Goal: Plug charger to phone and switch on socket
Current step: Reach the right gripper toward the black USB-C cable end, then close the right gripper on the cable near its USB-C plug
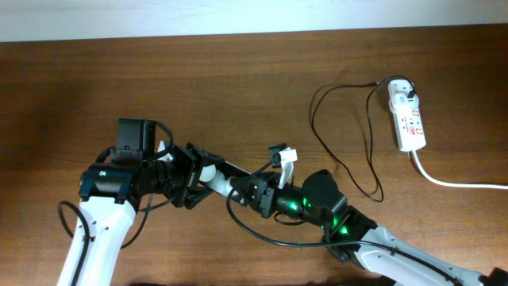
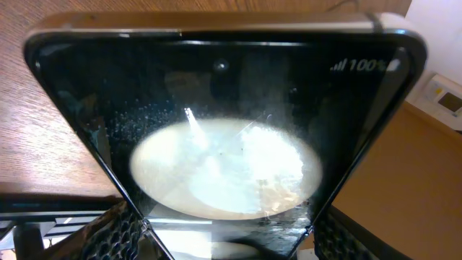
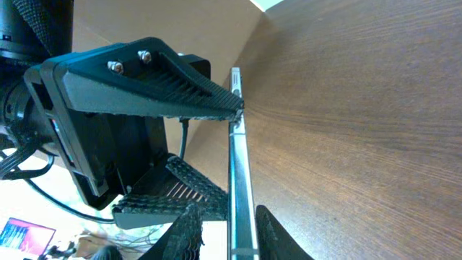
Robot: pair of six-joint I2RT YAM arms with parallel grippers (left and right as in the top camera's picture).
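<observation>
Near front-left of bench (image 1: 238, 71): left tool (image 1: 196, 174) clamped on phone (image 2: 231, 108), lifted off the wood.
- Left wrist view: glass side fills the frame, glossy black, thin pale rim, rounded top corners, "100%" readout at top right. Ribbed pads (image 2: 115, 231) pinching both long sides near the bottom end.
- Right wrist view: same phone seen edge-on as a thin pale strip, squeezed between the two black ribbed fingers of the left tool.

Right tool (image 3: 227, 209) reaching in from the right, head-on to the left one. Fingers parted moderately, one on each side of the phone's free edge, with a gap showing on the right side. Only the phone's edge seen between them. Very little room here: both tools nearly nose to nose over the front middle.

Far right: socket (image 1: 409, 119) flat on the wood, lying front to back, red marks on top, white adapter (image 1: 403, 89) plugged at its far end. Thick white cord (image 1: 452, 183) leaving the near end toward the right edge.

Charger (image 1: 321, 131) running left from the adapter, then dropping in a long loose loop toward the front, its low end just beside the right arm. Plug tip: cannot tell where it sits. Well apart from the phone, open wood between loop and socket, and along the whole far side.
</observation>
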